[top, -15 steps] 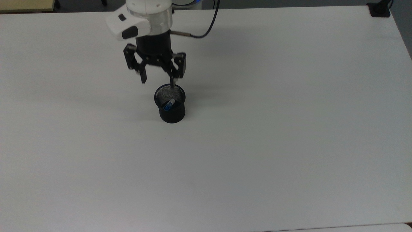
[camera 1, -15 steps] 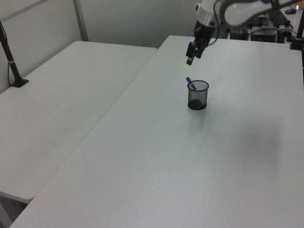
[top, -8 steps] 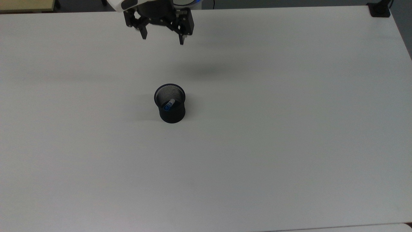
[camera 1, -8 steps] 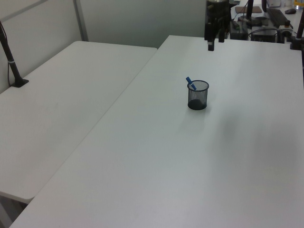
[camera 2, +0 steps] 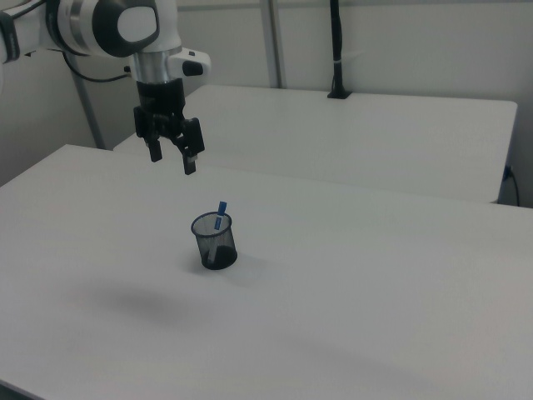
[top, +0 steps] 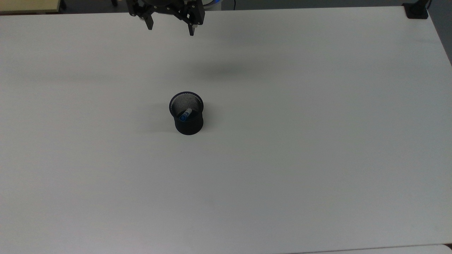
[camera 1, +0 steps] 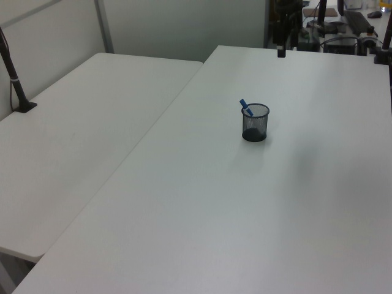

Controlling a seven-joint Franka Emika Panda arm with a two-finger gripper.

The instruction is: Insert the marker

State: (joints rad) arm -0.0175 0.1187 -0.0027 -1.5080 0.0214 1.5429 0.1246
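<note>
The marker (top: pixel 184 114) stands tilted inside the black mesh cup (top: pixel 189 123), its blue end poking above the rim in the left view (camera 1: pixel 244 106) and the right view (camera 2: pixel 221 207). The cup (camera 2: pixel 215 242) sits on the white table (top: pixel 282 141). My gripper (top: pixel 170 30) hangs open and empty at the top view's upper edge, well away from the cup. In the right view the gripper (camera 2: pixel 171 161) is high above the table, up and to the left of the cup. In the left view it (camera 1: pixel 280 51) shows at the far end of the table.
A second white table (camera 1: pixel 79 122) adjoins on the left view's left, with a black post (camera 1: pixel 15 79) clamped to it. A black clamp (top: pixel 416 10) sits at the top view's upper right corner. Equipment clutters the far end in the left view (camera 1: pixel 343 37).
My gripper has risen from just above the cup, with both fingers clear of its rim, and drawn back toward the top view's upper edge. The marker and cup have stayed put.
</note>
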